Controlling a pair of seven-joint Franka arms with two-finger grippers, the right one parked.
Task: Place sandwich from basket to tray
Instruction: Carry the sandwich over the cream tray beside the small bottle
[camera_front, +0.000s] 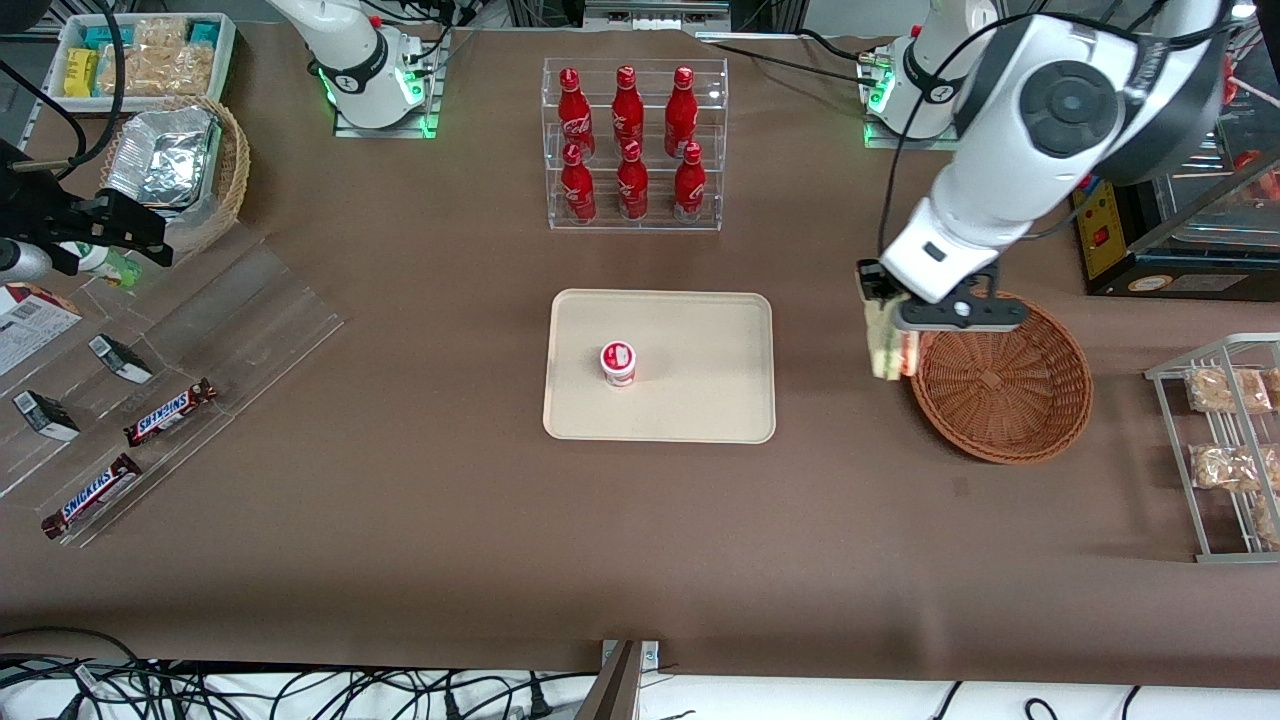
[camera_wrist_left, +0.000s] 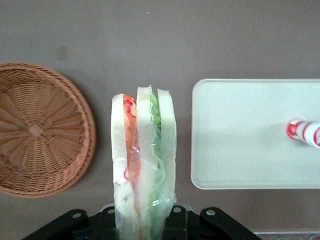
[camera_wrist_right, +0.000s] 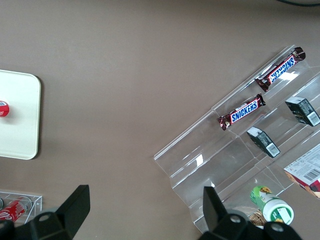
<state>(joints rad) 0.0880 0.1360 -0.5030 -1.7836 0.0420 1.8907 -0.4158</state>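
The left arm's gripper (camera_front: 890, 345) is pinching the sandwich (camera_front: 886, 350) and holds it in the air above the desk (camera_front: 400, 520), between the tray (camera_front: 700, 330) and the basket (camera_front: 1005, 385), just at the basket's rim. From the tray's centre, the sandwich is at about 3 o'clock in the front view.

The front view shows the sandwich only as a small pale block under the gripper. The left wrist view shows it much closer: the sandwich (camera_wrist_left: 144, 160) stands on its edge, with pale bread slices, a red layer and a green layer under clear wrap. There the basket (camera_wrist_left: 42, 130) has nothing in it, and brown desk lies between it and the tray (camera_wrist_left: 240, 135).

A small red-and-white cup (camera_front: 618, 362) stands on the tray, near its middle.

The front view shows the clear rack of red bottles (camera_front: 632, 145) at 12 o'clock from the tray.
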